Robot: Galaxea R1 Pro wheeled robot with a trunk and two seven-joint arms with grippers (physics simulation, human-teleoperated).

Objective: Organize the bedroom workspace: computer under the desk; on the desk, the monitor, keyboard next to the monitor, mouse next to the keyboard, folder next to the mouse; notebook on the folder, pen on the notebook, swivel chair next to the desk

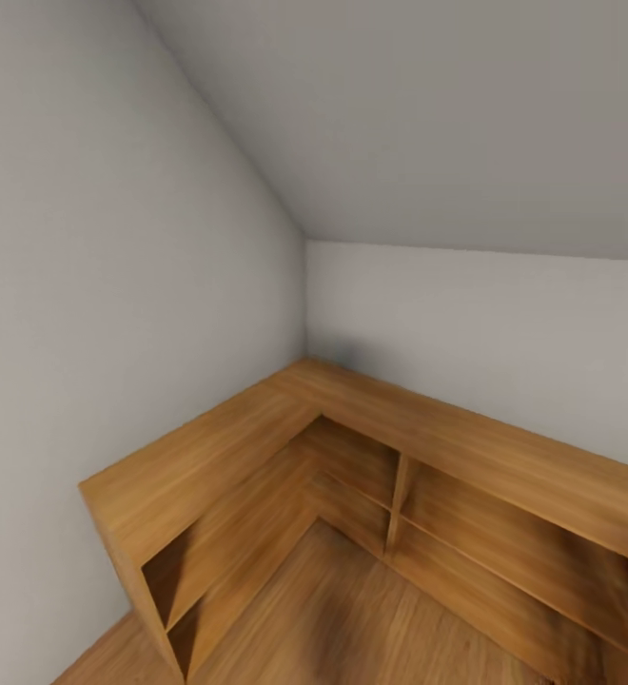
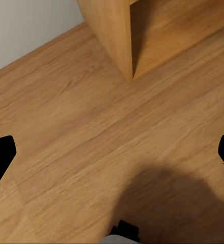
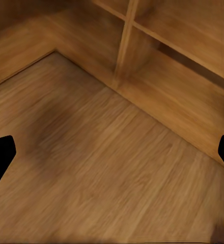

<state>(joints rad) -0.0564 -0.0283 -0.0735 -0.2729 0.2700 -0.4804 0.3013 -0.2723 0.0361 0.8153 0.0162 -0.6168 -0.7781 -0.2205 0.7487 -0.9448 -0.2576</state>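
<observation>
Sloped grey-white ceiling (image 1: 428, 114) meets a corner of low L-shaped wooden shelving (image 1: 257, 447) on plank floor (image 2: 91, 142). My left gripper (image 2: 112, 152) and right gripper (image 3: 112, 157) hang spread wide, empty. No workspace item is in sight here, so I judge everything still pending.

Soft, even light; a blurred shadow darkens the wood floor (image 2: 66, 132) underneath.
</observation>
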